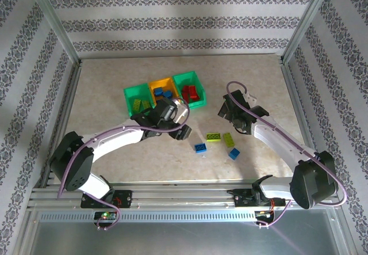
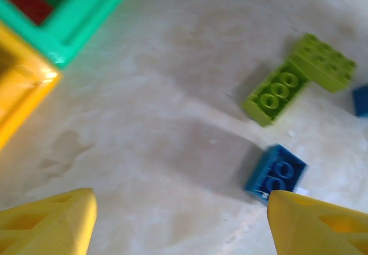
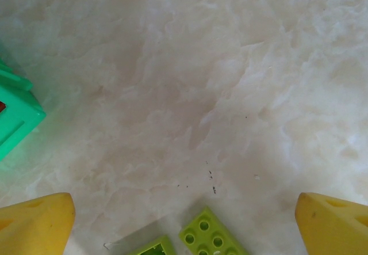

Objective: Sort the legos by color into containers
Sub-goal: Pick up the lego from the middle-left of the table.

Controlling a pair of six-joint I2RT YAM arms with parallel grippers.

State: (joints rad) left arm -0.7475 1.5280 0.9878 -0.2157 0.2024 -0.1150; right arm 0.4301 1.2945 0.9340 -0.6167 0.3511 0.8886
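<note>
The left claw [image 2: 181, 229] gapes wide, holding nothing. A blue studded plastic brick [image 2: 276, 171] lies just ahead of one yellow finger [image 2: 316, 226], with two lime-green bricks [image 2: 276, 92] beyond and a bright green plastic bin [image 2: 75, 22] and an orange-yellow bin [image 2: 23, 82] opposite. The right claw [image 3: 184, 232], fully open and empty, hovers near those lime-green bricks over the pale marbled counter [image 3: 201, 94]. Patterned wallpaper [image 1: 172, 25] lines the walls.

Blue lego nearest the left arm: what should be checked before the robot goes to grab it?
1. Left end effector open and empty: ok.
2. Blue lego lies free on the table: ok.
3. Blue lego centred between the fingers: not ok, it sits beside one finger.
4. Yellow-green legos apart from it: ok.
5. Orange bin already holds blue legos: ok.
6. Right end effector out of the way: ok.
</note>
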